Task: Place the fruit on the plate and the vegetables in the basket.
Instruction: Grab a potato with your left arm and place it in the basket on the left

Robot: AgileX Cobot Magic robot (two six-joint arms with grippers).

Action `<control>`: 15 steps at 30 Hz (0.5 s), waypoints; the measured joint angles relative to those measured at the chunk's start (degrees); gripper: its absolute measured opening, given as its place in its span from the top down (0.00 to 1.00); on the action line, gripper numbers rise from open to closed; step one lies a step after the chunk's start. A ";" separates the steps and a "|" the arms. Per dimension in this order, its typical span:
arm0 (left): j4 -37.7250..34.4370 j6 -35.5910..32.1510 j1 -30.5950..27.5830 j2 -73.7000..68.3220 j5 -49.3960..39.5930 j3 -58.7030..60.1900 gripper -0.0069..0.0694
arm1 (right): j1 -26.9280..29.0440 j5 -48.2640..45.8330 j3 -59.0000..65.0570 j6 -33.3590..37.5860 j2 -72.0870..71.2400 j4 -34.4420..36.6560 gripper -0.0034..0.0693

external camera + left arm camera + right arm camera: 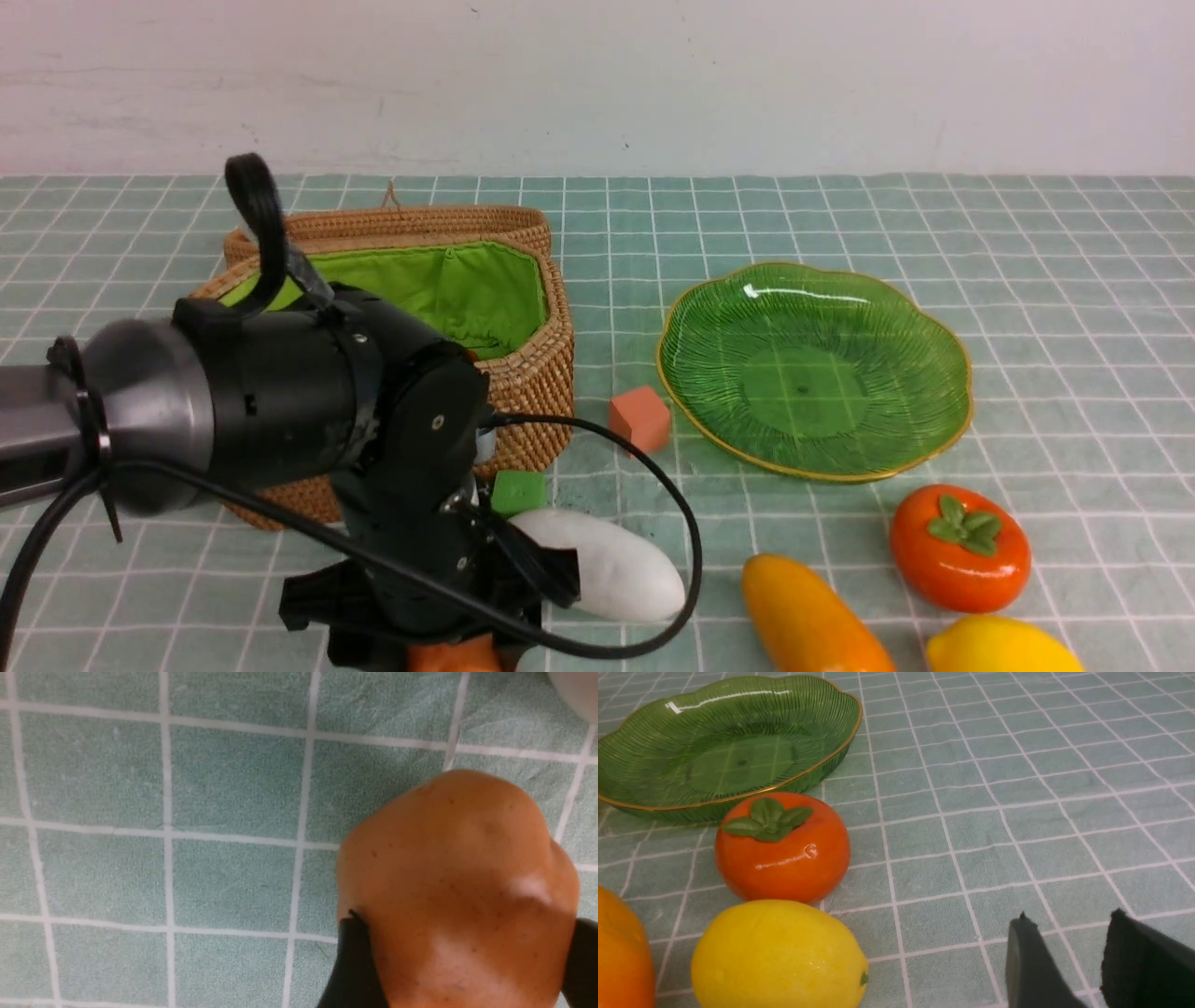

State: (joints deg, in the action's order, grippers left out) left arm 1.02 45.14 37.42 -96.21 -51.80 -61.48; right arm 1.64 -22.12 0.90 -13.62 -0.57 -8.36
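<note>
My left gripper (467, 921) is shut on the brownish-orange potato (458, 858), one black finger pressed on each side; in the front view the potato (455, 656) peeks out under the arm at the bottom edge. The white radish (616, 569) lies just right of it, in front of the open basket (523, 373). The green plate (812, 373) is empty. Mango (812, 621), persimmon (960, 548) and lemon (1004, 646) lie on the cloth in front of it. My right gripper (1070, 918) is open over bare cloth, to the right of the lemon (777, 954) and persimmon (782, 847).
A salmon cube (640, 419) sits between basket and plate. A green cube (518, 491) lies against the basket's front, by the radish. The basket's lid (392, 224) leans open behind it. My left arm and its cable cover the basket's front left.
</note>
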 joint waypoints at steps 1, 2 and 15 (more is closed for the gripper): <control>0.06 0.00 0.00 -0.01 0.00 0.00 0.24 | 0.00 0.00 0.00 0.00 0.00 0.00 0.62; 0.02 0.00 0.00 -0.01 0.00 0.00 0.24 | 0.00 0.00 0.00 0.00 0.00 0.00 0.62; 0.84 -0.36 0.00 2.17 0.06 0.05 0.24 | 0.00 0.00 0.00 0.00 0.00 0.00 0.62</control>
State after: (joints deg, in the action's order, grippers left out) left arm 1.86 44.78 37.42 -94.04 -51.74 -61.44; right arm 1.64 -22.12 0.90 -13.62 -0.57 -8.36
